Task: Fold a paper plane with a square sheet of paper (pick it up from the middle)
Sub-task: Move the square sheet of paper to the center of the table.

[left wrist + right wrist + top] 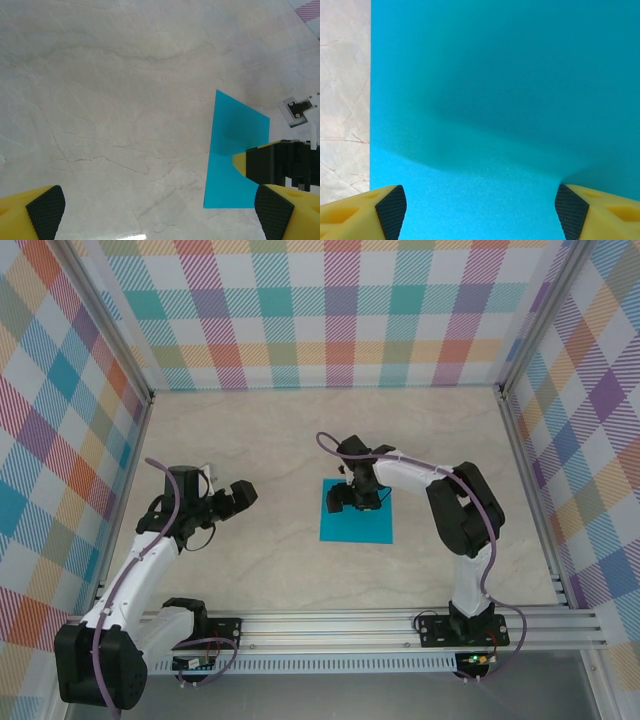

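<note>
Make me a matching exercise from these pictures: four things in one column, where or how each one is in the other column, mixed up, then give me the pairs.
Things
1. left gripper
2. right gripper
3. square sheet of paper
4. back wall

Descriptions
A. cyan, lying on the table
B. pastel checks
C. open, above the sheet
D. open, over bare table to the sheet's left

Pairs: 1-D, 2-C, 3-A, 4-B

Bare table (pixel 270 440) lies ahead of the left gripper (pixel 238 497); off to its right, the right gripper (pixel 357 500) sits over the sheet (pixel 365 527).
</note>
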You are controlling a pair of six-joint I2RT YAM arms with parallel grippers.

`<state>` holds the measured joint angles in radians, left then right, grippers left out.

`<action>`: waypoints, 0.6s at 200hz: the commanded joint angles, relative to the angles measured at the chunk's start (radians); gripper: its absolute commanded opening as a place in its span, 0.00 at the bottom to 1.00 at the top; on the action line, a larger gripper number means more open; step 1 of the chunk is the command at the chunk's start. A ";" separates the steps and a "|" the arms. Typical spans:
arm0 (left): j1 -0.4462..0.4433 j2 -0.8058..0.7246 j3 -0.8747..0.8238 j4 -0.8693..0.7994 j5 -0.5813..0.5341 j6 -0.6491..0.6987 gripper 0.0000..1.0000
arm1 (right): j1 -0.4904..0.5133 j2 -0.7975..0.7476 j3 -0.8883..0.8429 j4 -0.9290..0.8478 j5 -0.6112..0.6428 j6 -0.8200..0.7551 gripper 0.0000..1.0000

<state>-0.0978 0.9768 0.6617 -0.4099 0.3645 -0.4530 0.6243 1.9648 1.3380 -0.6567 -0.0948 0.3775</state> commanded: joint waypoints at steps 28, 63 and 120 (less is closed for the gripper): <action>-0.009 0.017 -0.013 0.003 0.065 -0.010 1.00 | 0.028 -0.041 0.029 -0.045 0.016 0.031 0.83; -0.012 0.025 -0.015 0.027 0.088 -0.023 1.00 | 0.000 -0.072 0.049 -0.138 0.175 0.159 0.85; -0.043 0.065 -0.007 0.042 0.096 -0.026 1.00 | -0.021 0.013 0.133 -0.205 0.204 0.231 1.00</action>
<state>-0.1204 1.0214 0.6575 -0.3859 0.4347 -0.4644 0.6025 1.9327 1.4189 -0.8146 0.1059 0.5617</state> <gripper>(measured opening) 0.998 0.959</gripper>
